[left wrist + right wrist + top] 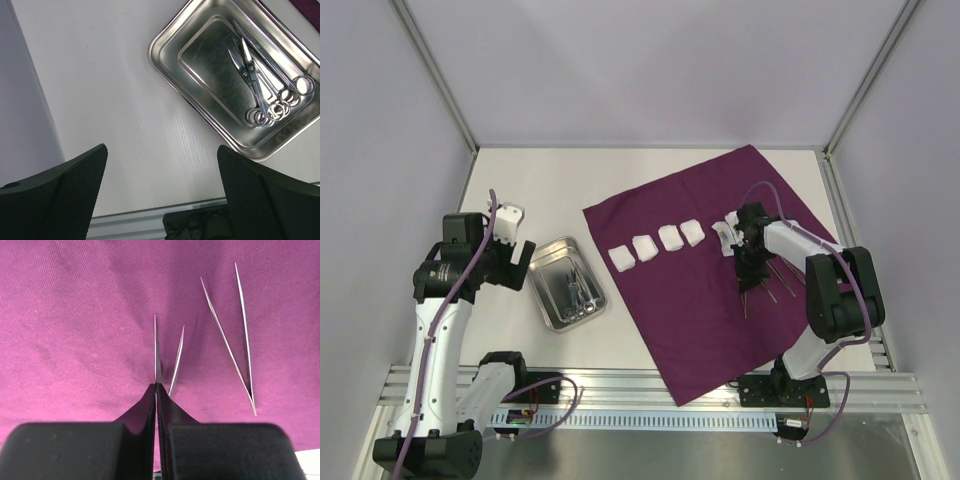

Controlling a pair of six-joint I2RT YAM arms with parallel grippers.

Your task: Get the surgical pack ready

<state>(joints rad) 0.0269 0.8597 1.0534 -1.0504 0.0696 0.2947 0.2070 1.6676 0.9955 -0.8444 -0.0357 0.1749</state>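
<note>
The surgical pack is laid out. A dark purple cloth [700,320] lies flat at centre right, with a row of several white gauze pads [657,243] on it. A shiny steel tray [552,247] sits on the bare table to its left and holds scissor-like instruments [575,285]. My right gripper [750,265] is over the cloth's right part. In the right wrist view it [156,386] is shut on thin steel tweezers [155,350], and a second pair [235,340] lies beside them. My left gripper [161,150] is open and empty, left of the tray [165,65].
One more gauze pad [722,238] lies just left of my right gripper. White walls enclose the table on three sides. An aluminium rail [650,385] runs along the near edge, and the cloth's front corner hangs over it.
</note>
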